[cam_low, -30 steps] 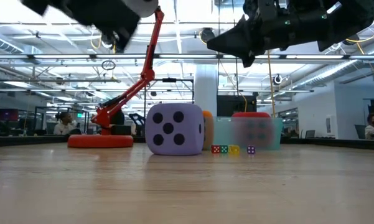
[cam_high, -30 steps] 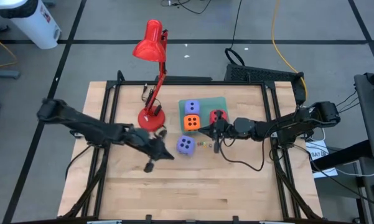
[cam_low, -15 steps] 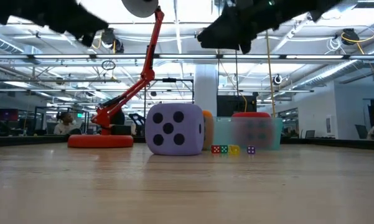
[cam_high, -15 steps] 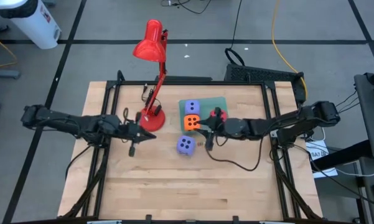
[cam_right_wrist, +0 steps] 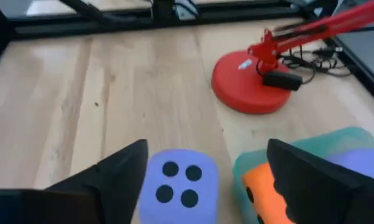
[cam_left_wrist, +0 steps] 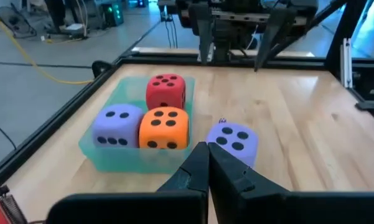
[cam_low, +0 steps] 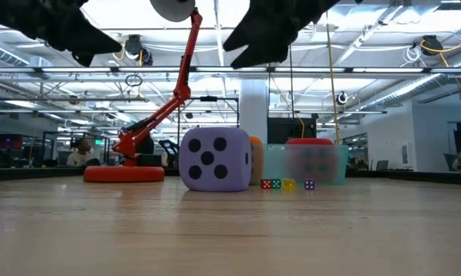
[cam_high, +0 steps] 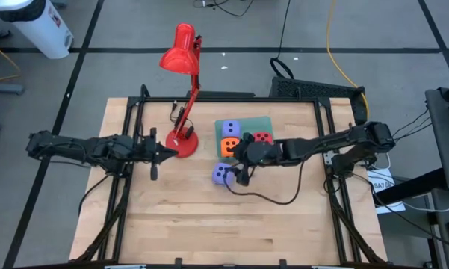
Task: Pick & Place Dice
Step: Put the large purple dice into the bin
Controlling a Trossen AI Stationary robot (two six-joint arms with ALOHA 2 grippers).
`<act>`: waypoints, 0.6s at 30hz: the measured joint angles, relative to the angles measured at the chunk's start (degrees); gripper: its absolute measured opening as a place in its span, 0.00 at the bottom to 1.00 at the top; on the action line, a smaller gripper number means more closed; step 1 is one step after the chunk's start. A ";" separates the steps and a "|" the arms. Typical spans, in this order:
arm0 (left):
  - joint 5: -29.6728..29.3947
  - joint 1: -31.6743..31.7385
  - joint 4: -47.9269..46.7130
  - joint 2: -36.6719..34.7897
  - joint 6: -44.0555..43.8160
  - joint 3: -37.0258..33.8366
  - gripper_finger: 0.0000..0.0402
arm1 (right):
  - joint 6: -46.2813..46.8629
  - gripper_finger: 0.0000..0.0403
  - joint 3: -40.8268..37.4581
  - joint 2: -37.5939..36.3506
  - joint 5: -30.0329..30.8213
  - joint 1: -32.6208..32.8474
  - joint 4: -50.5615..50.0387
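Note:
A green tray (cam_high: 248, 122) at the table's middle holds three dice: a lavender one (cam_high: 231, 129), an orange one (cam_high: 228, 146) and a red one (cam_high: 262, 139). A second lavender die (cam_high: 221, 174) rests on the bare wood just in front of the tray. My right gripper (cam_high: 237, 163) hangs open above this loose die (cam_right_wrist: 177, 186), with a finger (cam_right_wrist: 121, 174) to either side of it and touching nothing. My left gripper (cam_high: 170, 154) is shut and empty, drawn back beside the lamp's base; its shut fingers (cam_left_wrist: 205, 171) point toward the dice.
A red desk lamp stands with its round base (cam_high: 182, 142) left of the tray and its arm leaning toward the far edge. A few tiny coloured dice (cam_low: 288, 184) lie on the wood near the tray. A black frame rail (cam_high: 224, 97) borders the table.
My right gripper has moved from over the red die toward the table's left and near side to above the loose lavender die, and opened. My left gripper, still shut, has pulled back toward the table's left edge. The dice have stayed where they were.

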 joint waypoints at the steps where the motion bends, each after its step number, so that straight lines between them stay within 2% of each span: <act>1: -0.05 0.00 -0.15 -0.03 -0.07 0.00 0.01 | 0.13 0.82 0.00 0.87 0.01 0.00 0.19; 5: -0.07 0.00 0.03 -0.05 -0.13 0.00 0.01 | 1.55 0.91 -0.13 5.06 -0.21 0.07 0.90; 9: -0.07 0.00 -0.04 -0.07 -0.16 0.00 0.01 | 2.42 0.98 -0.09 9.55 -2.97 0.01 4.74; 13: -0.09 0.00 -1.00 -0.07 -1.35 0.00 0.01 | 2.41 0.98 -0.13 12.62 -2.69 -0.04 6.49; 18: -0.11 0.00 -1.93 -0.07 -1.92 0.00 0.01 | 2.86 0.99 -0.09 13.36 1.49 0.11 6.64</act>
